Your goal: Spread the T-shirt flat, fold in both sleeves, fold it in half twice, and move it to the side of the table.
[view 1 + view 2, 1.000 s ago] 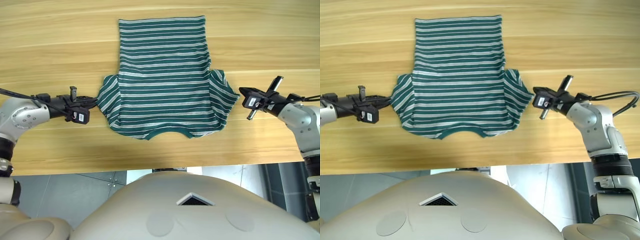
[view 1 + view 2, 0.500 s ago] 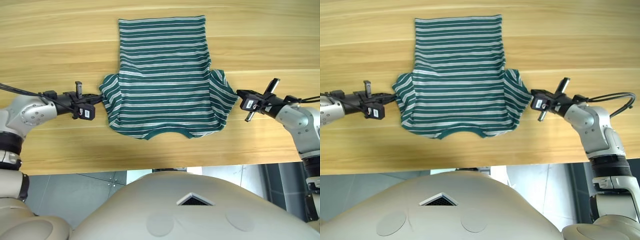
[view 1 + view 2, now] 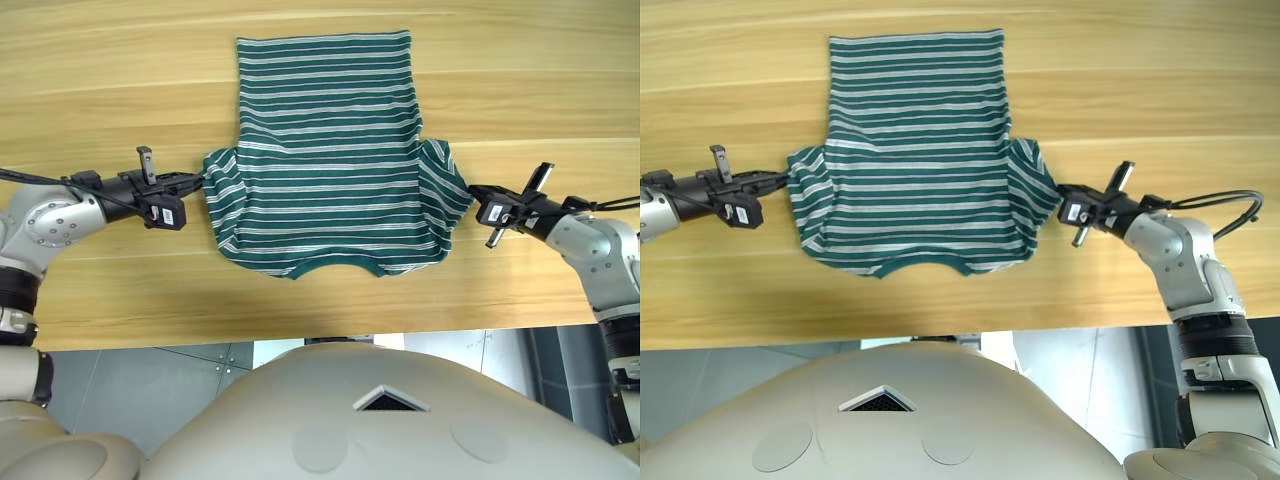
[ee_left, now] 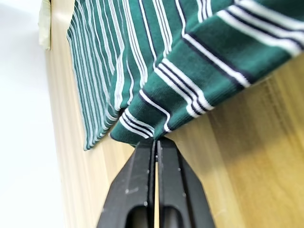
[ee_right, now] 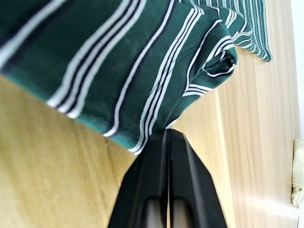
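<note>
Both grippers are closed to a thin line. The left gripper [image 3: 200, 181] has its fingers pressed together with the hem of the left sleeve [image 3: 222, 185] meeting their tips, and the right gripper [image 3: 472, 191] stands the same way at the hem of the right sleeve [image 3: 446, 186]. In the wrist views the fabric ends right at each pair of tips, so each looks pinched on a small bite of cloth, though how deep the bite goes cannot be told.

The wooden table [image 3: 110, 90] carries the T-shirt [image 3: 325, 140] near its middle. The green, white-striped shirt lies spread, with its bottom hem toward the far edge and its neckline [image 3: 335, 268] toward the robot. The body lies fairly flat. The two short sleeves stick out to either side, a little rumpled where they join it.

Judging from this, spreading is done and folding in the sleeves is the step in hand, with both arms set to work at once. The next move calls for lifting each hem just clear of the wood and carrying it inward over the striped body. The arms should stay low so the body is not dragged, and let go only once each sleeve lies flat.
</note>
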You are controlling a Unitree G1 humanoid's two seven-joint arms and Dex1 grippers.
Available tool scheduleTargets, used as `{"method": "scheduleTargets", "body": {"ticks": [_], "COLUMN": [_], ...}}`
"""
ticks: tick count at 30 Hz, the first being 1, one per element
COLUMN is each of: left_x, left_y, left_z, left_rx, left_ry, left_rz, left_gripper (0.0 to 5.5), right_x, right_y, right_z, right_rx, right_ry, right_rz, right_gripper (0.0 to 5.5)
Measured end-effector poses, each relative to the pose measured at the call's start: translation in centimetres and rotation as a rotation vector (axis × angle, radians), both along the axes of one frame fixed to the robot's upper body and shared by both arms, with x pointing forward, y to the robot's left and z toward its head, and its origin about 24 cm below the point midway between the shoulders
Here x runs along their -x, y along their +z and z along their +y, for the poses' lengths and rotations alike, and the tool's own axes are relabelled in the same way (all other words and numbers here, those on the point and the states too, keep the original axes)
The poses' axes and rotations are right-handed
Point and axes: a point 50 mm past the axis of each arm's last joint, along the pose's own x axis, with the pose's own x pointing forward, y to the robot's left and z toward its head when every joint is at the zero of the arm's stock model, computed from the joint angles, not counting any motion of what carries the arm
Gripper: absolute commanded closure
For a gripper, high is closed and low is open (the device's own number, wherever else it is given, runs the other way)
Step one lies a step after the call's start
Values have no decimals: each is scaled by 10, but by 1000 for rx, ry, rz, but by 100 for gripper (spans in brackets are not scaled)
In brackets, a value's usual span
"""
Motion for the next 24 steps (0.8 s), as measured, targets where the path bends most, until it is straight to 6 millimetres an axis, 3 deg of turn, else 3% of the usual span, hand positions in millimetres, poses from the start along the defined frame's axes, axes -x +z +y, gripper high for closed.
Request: {"method": "scheduleTargets", "body": {"ticks": [11,24], "left_x": [21,4], "left_y": [10,8], "left_z": [-18,-47], "left_rx": [141,317], "left_ry": [-93,-61], "left_rz": [56,16], "left_gripper": [548,548], "right_x": [0,-1], "right_y": [-1,-2], "right_z": [0,6], "right_rx": [-3,-11], "right_ry": [0,20], "right_rz": [4,1], "right_gripper": [550,550]}}
